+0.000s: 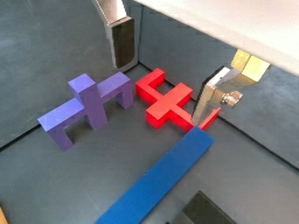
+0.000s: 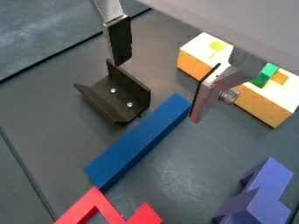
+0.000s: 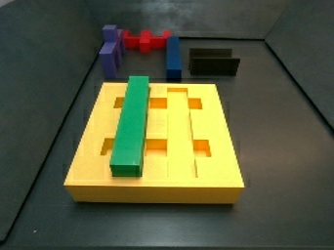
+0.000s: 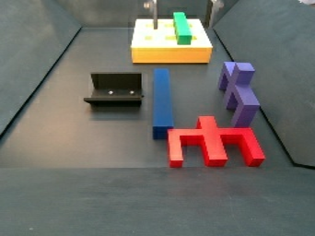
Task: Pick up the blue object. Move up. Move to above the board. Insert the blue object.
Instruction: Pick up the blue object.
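The blue object (image 1: pixel 163 184) is a long blue bar lying flat on the dark floor; it shows in both wrist views (image 2: pixel 140 140) and both side views (image 3: pixel 174 57) (image 4: pixel 161 100). My gripper (image 1: pixel 165 87) (image 2: pixel 160 85) hangs open and empty above the floor, roughly over the bar's middle, with nothing between its silver fingers. The board (image 3: pixel 209 171) (image 4: pixel 154 53) (image 2: pixel 198 57) is a large yellow grooved block. A green bar (image 3: pixel 132 122) sits in one of its grooves.
A purple block (image 1: pixel 87 105) (image 4: pixel 238 90) and a red piece (image 1: pixel 163 98) (image 4: pixel 215 143) lie beside the blue bar. The dark fixture (image 2: pixel 114 96) (image 4: pixel 114 89) stands on its other side. Dark walls enclose the floor.
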Controlling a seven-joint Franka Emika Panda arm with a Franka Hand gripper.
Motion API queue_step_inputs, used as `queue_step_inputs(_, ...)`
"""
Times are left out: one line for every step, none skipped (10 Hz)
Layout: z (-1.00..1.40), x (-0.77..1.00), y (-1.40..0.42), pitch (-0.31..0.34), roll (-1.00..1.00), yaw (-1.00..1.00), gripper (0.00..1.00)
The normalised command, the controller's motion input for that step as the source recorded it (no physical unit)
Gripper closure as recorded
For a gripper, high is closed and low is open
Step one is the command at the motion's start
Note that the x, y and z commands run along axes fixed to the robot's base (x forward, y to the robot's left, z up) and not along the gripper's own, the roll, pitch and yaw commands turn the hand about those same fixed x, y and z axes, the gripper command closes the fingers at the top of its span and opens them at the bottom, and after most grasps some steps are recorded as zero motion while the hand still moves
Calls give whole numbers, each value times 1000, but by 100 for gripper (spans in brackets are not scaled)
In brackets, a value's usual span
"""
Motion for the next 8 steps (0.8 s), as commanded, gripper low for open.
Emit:
queue_step_inputs(-17, 0, 0, 0, 0, 0, 0)
queue_step_inputs(-609, 814, 0, 139, -54, -137, 0)
queue_step_inputs(-920, 706, -14, 0, -60, -234, 0)
queue_step_inputs(-983, 280, -51, -81, -40, -183, 0)
queue_step_inputs(-1000, 206, -46, -84, -21, -77, 0)
queue_step_inputs(-1000, 37, -97, -111, 0, -63, 0)
queue_step_inputs(-977, 0, -97, -139, 0, -26, 0)
queue_step_inputs(-920, 111, -80, -51, 0, 0, 0)
